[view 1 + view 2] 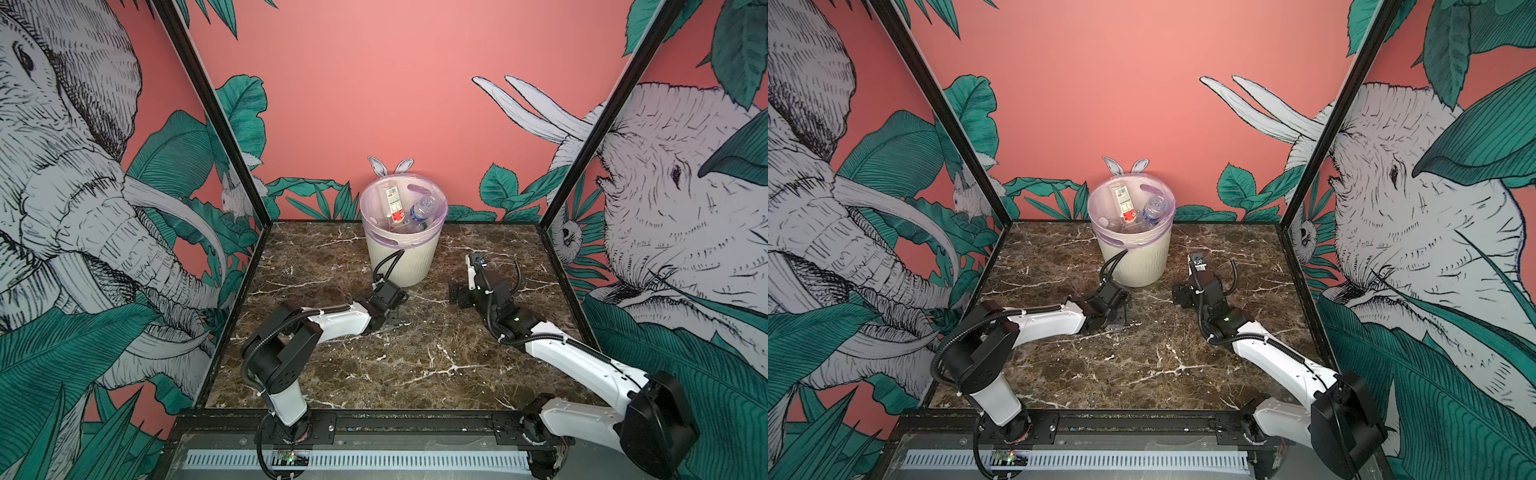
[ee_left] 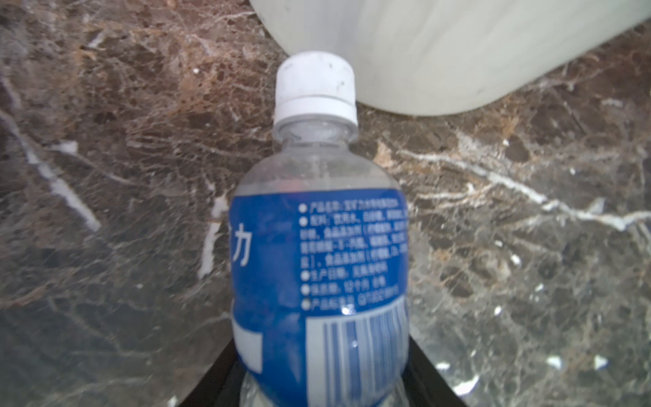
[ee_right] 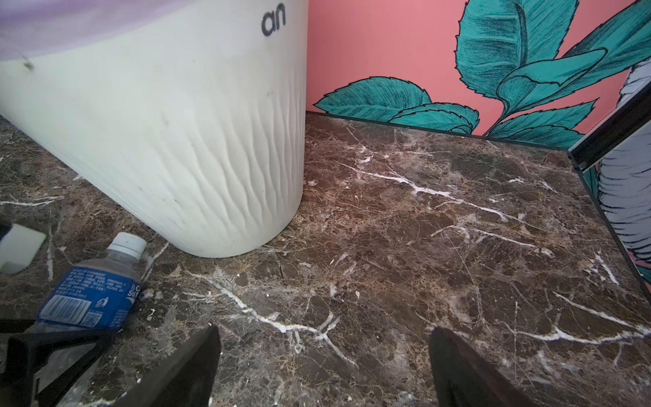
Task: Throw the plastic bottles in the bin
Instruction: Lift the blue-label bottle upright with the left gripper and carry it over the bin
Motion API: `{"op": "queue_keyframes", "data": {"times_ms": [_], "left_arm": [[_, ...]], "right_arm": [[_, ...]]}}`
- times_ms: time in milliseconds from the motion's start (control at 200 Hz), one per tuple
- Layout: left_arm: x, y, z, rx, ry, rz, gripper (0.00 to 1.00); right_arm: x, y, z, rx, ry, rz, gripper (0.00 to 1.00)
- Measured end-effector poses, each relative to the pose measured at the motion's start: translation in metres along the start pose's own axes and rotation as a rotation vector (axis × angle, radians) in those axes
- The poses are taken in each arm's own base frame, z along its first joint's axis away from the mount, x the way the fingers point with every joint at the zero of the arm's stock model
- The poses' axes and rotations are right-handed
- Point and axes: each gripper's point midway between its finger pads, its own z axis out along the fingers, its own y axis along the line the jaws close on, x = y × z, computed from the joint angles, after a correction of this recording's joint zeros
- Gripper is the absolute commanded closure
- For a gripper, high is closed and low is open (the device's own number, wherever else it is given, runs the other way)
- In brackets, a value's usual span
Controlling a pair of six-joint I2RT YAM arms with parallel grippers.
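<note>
The left claw (image 1: pixel 395 318) pinches the blue bottle (image 2: pixel 317 246) low on its body, ready to lift it. The bottle lies on the table (image 1: pixel 374 374) at the bin's (image 1: pixel 401 262) 6 o'clock. The right claw (image 3: pixel 324 329) sits wide and empty at 3 o'clock, out of the way.

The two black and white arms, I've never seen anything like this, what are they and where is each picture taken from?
They are two robot arms fixed at the edge of a marble table. Two pictures look down from overhead; two come from cameras on the wrists. A cream bin with a lilac liner stands at the back, several plastic bottles inside. The left pincer grips a blue-labelled bottle lying by the bin's foot. The right pincer is open and empty.
</note>
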Motion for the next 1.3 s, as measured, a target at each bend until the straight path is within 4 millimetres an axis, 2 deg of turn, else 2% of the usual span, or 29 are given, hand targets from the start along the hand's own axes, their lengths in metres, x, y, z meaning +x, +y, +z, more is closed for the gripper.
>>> {"op": "queue_keyframes", "data": {"times_ms": [135, 345, 590, 870, 1300], "left_arm": [[0.007, 0.009, -0.014, 0.033, -0.021, 0.05, 0.56], [0.008, 0.006, -0.033, 0.124, -0.077, 0.158, 0.67], [0.012, 0.005, -0.049, 0.188, -0.109, 0.274, 0.65], [0.025, 0.024, -0.07, 0.209, -0.163, 0.323, 0.64], [0.023, 0.055, -0.132, 0.282, -0.379, 0.273, 0.63]], "right_arm": [[0.003, 0.003, 0.003, -0.01, 0.009, 0.002, 0.06], [0.006, 0.005, 0.006, -0.019, 0.021, -0.001, 0.06], [0.005, 0.005, 0.006, -0.02, 0.017, 0.002, 0.06], [0.009, 0.007, 0.009, -0.023, 0.029, 0.0, 0.06], [0.011, 0.009, 0.011, -0.031, 0.035, 0.003, 0.07]]}}
